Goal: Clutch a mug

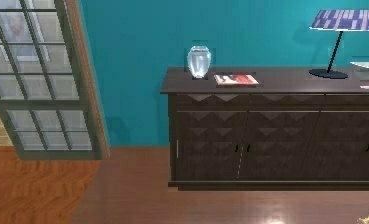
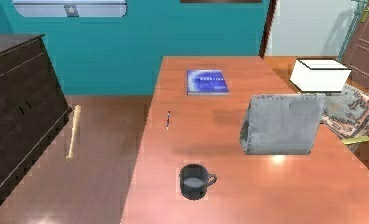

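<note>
One dark mug [image 2: 196, 181] stands low in the arm side view, just below the middle, on a reddish wooden table [image 2: 207, 135]. Higher up we see a blue book [image 2: 206, 81], with a grey bag [image 2: 281, 124] and a white box [image 2: 320, 74] to the right. In the forward view, a glass vase [image 1: 199, 60] tops a dark sideboard [image 1: 272, 130]. We cannot tell the gripper's state.
</note>
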Robot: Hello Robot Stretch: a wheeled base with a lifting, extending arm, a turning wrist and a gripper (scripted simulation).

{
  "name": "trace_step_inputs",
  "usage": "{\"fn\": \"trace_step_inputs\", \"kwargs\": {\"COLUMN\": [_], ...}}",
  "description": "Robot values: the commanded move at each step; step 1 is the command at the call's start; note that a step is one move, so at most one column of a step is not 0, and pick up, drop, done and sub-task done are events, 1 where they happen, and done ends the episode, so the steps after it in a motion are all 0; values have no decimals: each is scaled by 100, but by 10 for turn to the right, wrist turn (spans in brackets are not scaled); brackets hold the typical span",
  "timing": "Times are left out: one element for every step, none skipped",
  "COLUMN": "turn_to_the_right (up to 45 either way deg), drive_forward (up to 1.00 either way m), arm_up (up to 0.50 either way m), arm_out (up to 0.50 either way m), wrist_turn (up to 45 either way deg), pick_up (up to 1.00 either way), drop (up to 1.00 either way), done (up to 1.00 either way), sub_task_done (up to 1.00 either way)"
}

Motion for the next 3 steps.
{"fn": "trace_step_inputs", "kwargs": {"turn_to_the_right": [0, 0, 0], "drive_forward": [0, 0, 0], "arm_up": [50, 36, 0], "arm_out": [0, 0, 12], "wrist_turn": [0, 0, 0], "pick_up": [0, 0, 0], "drop": [0, 0, 0], "done": [0, 0, 0], "sub_task_done": [0, 0, 0]}}
